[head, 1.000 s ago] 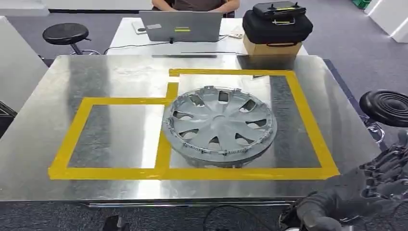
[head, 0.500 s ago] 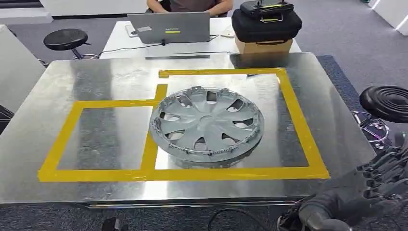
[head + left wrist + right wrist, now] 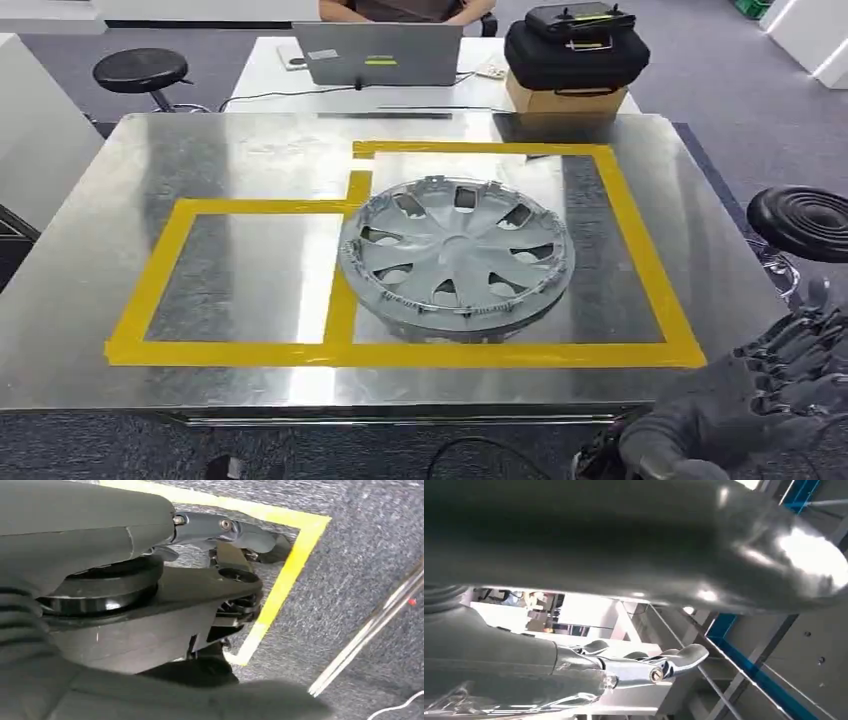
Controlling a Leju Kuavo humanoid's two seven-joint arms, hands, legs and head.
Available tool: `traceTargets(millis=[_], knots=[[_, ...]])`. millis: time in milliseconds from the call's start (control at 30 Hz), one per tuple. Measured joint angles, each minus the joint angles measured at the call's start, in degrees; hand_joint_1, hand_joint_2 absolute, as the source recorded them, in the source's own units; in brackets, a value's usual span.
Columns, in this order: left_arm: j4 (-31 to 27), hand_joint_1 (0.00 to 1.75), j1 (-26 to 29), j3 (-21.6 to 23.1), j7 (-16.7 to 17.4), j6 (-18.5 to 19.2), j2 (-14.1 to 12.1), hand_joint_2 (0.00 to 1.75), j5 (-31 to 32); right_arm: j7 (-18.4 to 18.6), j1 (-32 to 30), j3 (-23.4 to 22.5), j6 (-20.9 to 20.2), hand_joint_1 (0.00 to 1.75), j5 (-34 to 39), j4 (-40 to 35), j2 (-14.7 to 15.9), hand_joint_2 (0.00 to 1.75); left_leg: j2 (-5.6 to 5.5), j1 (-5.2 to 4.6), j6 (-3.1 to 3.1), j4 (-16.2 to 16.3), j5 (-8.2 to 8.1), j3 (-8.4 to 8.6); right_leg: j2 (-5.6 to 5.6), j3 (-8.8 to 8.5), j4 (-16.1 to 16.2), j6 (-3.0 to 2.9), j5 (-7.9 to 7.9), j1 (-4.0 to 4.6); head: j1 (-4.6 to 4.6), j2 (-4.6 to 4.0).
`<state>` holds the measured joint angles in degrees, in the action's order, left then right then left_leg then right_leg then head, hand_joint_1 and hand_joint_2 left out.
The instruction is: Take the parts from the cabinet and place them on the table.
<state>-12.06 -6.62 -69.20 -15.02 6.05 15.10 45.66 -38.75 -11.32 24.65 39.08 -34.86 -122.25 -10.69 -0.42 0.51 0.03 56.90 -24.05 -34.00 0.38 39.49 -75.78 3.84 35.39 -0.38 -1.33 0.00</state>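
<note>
Hubcap (image 3: pixel 456 257) lies flat on the metal table (image 3: pixel 250 150), inside the right-hand yellow tape box (image 3: pixel 640 250). Right hand (image 3: pixel 790 375) low off the table's near right corner, fingers loosely curled, holding nothing. Left hand: state cannot be told. Hubcap looks light, stiff plastic, rim clips likely fragile; best gripped at the rim, or through a spoke opening.

A lab: taped steel table (image 3: pixel 250 150), laptop (image 3: pixel 385 53) desk, stools, grey carpet.
</note>
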Motion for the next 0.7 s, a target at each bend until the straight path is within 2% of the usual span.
traceTargets(millis=[33, 100, 133, 167, 233, 267, 300, 333, 367, 433, 467, 500, 533, 567, 600, 633, 667, 700], knots=[[0.0, 0.0, 0.0, -0.04, 0.0, 0.0, 0.0, 1.75, -0.04, -0.02, 0.01, 0.04, 0.0, 0.0, 0.07, 0.13, 0.04, 0.0, 0.0, 0.01, -0.1, 0.02, 0.22, -0.27, -0.01, -1.69, 2.39, 0.0, -1.59, -0.03, 0.0, 0.0], [0.0, 0.0, -0.01, -0.09, 0.0, 0.11, 0.0, 1.75, -0.13, -0.07, 0.1, 0.28, 0.0, 0.0, 0.26, 0.33, 0.15, 0.0, -0.13, 0.14, -0.54, 0.03, 0.7, -0.63, -0.01, -7.79, 12.09, 0.01, -5.61, -0.23, 0.0, -0.02], [0.0, 0.0, -0.03, -0.13, -0.02, 0.18, 0.0, 1.75, -0.2, -0.07, 0.16, 0.35, 0.0, 0.0, 0.33, 0.37, 0.2, 0.0, -0.2, 0.06, -0.87, 0.12, 0.91, -0.66, 0.02, -10.58, 16.65, 0.09, -5.84, -0.39, -0.02, -0.02], [0.0, 0.0, -0.01, -0.2, -0.07, 0.18, -0.02, 1.75, -0.24, -0.07, 0.2, 0.42, 0.0, 0.0, 0.37, 0.44, 0.26, 0.0, -0.28, -0.17, -1.23, 0.15, 1.14, -0.96, 0.48, -11.39, 17.66, -0.34, -5.86, -0.1, -0.02, 0.0], [0.0, 0.0, -0.07, -0.33, -0.17, 0.26, -0.02, 1.75, -0.28, -0.09, 0.21, 0.57, 0.02, 0.0, 0.48, 0.59, 0.28, 0.0, -0.27, -0.18, -1.94, 0.14, 1.92, -1.03, 0.53, -10.22, 17.4, -0.93, -6.1, 0.0, 0.11, 0.0], [0.0, 0.0, -0.07, -0.37, -0.26, 0.26, -0.02, 1.75, -0.31, -0.07, 0.23, 0.63, 0.0, 0.0, 0.54, 0.7, 0.33, 0.0, -0.28, -0.09, -2.3, -0.05, 2.35, -1.06, 0.53, -10.22, 17.24, -1.41, -6.4, 0.16, 0.11, -0.02], [0.0, 0.0, -0.04, -0.39, -0.28, 0.26, -0.06, 1.75, -0.31, -0.07, 0.27, 0.74, 0.0, 0.0, 0.59, 0.74, 0.37, 0.0, -0.31, -0.06, -2.61, -0.04, 2.56, -1.18, 0.36, -9.33, 17.6, -2.13, -6.88, -0.07, 0.07, -0.02], [0.0, 0.0, -0.09, -0.39, -0.31, 0.31, -0.13, 1.75, -0.31, -0.07, 0.32, 0.85, 0.0, 0.0, 0.65, 0.81, 0.39, 0.0, -0.21, -0.01, -2.87, 0.81, 0.74, -1.8, 0.1, -9.48, 17.57, -2.59, -7.41, -0.21, 0.02, 0.0], [0.0, 0.0, -0.07, -0.39, -0.31, 0.37, -0.13, 1.75, -0.33, -0.07, 0.36, 0.89, 0.0, 0.0, 0.68, 0.87, 0.41, 0.0, -0.18, -0.09, -3.04, 3.52, -2.31, -2.84, 0.08, -8.78, 17.57, -2.93, -7.92, -0.21, 0.37, -0.02], [0.0, 0.0, -0.08, -0.41, -0.46, 0.35, -0.2, 1.75, -0.33, -0.07, 0.39, 1.01, -0.02, 0.0, 0.79, 0.98, 0.44, 0.0, -0.19, -0.1, -3.2, 12.14, -8.27, -5.59, -0.02, -7.26, 17.51, -3.3, -9.04, -0.04, 0.55, 0.0], [0.0, 0.0, -0.09, -0.41, -0.48, 0.35, -0.28, 1.75, -0.31, -0.07, 0.4, 1.03, -0.02, 0.0, 0.79, 1.07, 0.48, 0.0, -0.18, -0.12, -3.2, 15.56, -9.75, -6.4, -0.09, -6.51, 17.49, -3.36, -9.57, 0.1, 0.61, 0.0], [0.0, 0.0, -0.08, -0.41, -0.55, 0.35, -0.28, 1.75, -0.31, -0.07, 0.4, 1.05, -0.02, 0.0, 0.79, 1.18, 0.52, 0.0, -0.18, -0.13, -3.11, 16.99, -9.72, -6.24, -0.14, -5.73, 17.45, -3.38, -10.11, 0.22, 0.57, 0.0], [0.0, 0.0, -0.07, -0.41, -0.57, 0.35, -0.28, 1.75, -0.31, -0.09, 0.4, 1.07, -0.02, 0.0, 0.79, 1.25, 0.52, 0.0, -0.18, -0.16, -2.94, 16.03, -8.31, -4.93, -0.15, -4.99, 17.44, -3.34, -10.64, 0.32, 0.59, -0.02], [0.0, 0.0, -0.07, -0.41, -0.61, 0.35, -0.28, 1.75, -0.28, -0.09, 0.4, 1.09, -0.02, 0.0, 0.79, 1.25, 0.55, 0.0, -0.19, -0.18, -2.68, 13.08, -6.22, -2.59, -0.14, -4.33, 17.44, -3.24, -11.19, 0.38, 0.59, 0.0], [0.0, 0.0, -0.09, -0.41, -0.61, 0.35, -0.28, 1.75, -0.24, -0.09, 0.4, 1.09, -0.02, 0.0, 0.79, 1.25, 0.52, 0.0, -0.19, -0.24, -2.41, 8.85, -4.5, 0.48, -0.09, -3.76, 17.44, -3.06, -11.66, 0.4, 0.55, -0.02], [0.0, 0.0, -0.2, -0.41, -0.63, 0.33, -0.28, 1.75, -0.2, -0.09, 0.43, 1.11, 0.0, 0.0, 0.79, 1.25, 0.55, 0.0, -0.18, -0.33, -2.07, 3.94, -4.08, 4.11, -0.06, -3.49, 17.39, -2.84, -12.14, 0.4, 0.63, -0.02], [0.0, 0.0, -0.31, -0.41, -0.7, 0.24, -0.26, 1.75, -0.13, -0.09, 0.42, 1.14, -0.02, 0.0, 0.74, 1.25, 0.52, 0.0, -0.19, -0.56, -1.85, 0.09, -4.99, 6.93, -0.06, -3.13, 17.3, -2.51, -12.45, 0.68, 0.61, -0.02], [0.0, 0.0, -0.48, -0.41, -0.85, 0.17, -0.24, 1.75, -0.11, -0.09, 0.41, 1.14, 0.0, 0.0, 0.74, 1.25, 0.55, 0.0, -0.22, -0.57, -1.47, -1.59, -5.45, 7.35, -0.21, -2.94, 17.26, -2.23, -12.96, 0.71, 0.59, 0.0]])
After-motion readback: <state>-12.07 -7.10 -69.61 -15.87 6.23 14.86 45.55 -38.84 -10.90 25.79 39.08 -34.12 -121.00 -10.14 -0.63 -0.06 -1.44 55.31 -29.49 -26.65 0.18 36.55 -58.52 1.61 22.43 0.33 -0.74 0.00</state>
